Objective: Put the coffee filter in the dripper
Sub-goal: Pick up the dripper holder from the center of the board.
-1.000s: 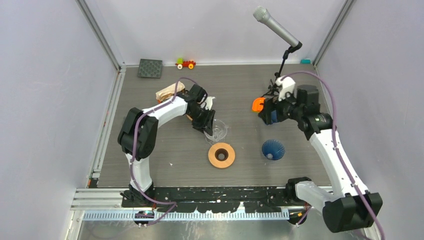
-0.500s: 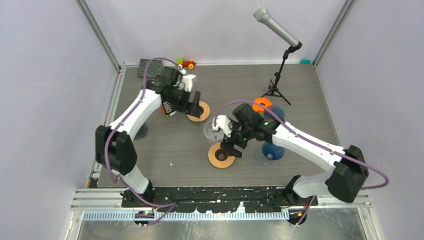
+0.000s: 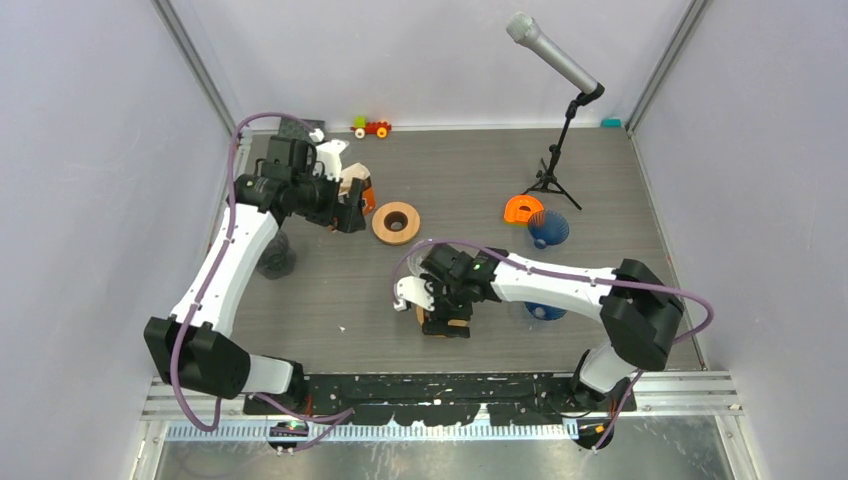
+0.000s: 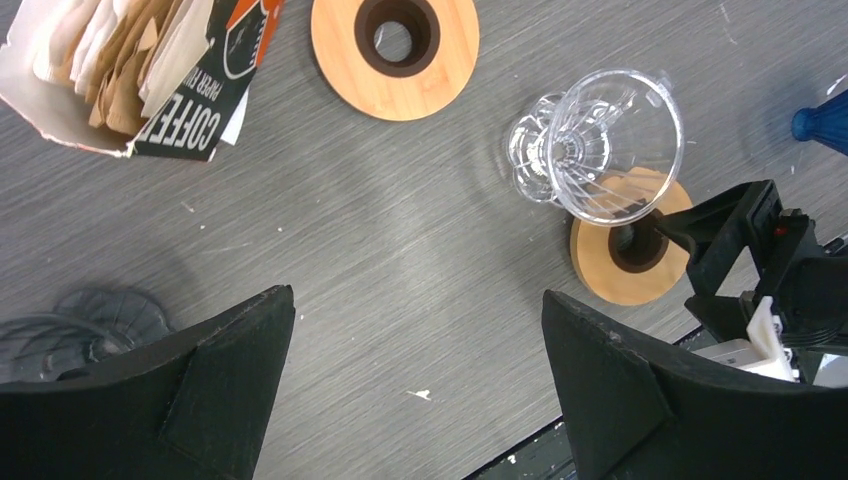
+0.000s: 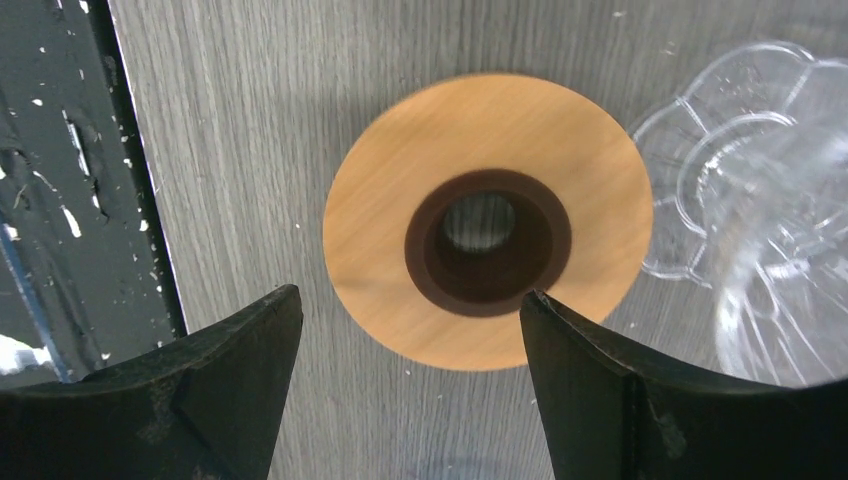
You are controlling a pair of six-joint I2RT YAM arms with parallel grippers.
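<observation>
Left wrist: the left gripper [image 4: 418,300] hung wide open and empty, the clear dripper [image 4: 610,140] standing upright ahead, the coffee filters [image 4: 100,50] in their packet [image 4: 190,110] well apart from it.

Right wrist: the right gripper [image 5: 410,298] pointed down just beside the dripper, fingers spread and empty over a wooden ring [image 5: 485,220].

Overhead: the left arm [image 3: 235,250] stretched far from the dripper, and the right arm [image 3: 560,278] folded across toward it.

Left gripper [image 4: 415,300]: withdrawn from the glass dripper [image 4: 610,140] at table centre to the far left, now beside the coffee filter packet [image 4: 150,70]; jaws gone from narrow to wide apart. Right gripper [image 5: 410,298]: brought from beside the microphone stand [image 3: 555,170] to over the near wooden ring [image 5: 370,220]. Uncovered since: far wooden ring [image 3: 397,222], orange piece [image 3: 520,208], far blue dripper [image 3: 548,228].
</observation>
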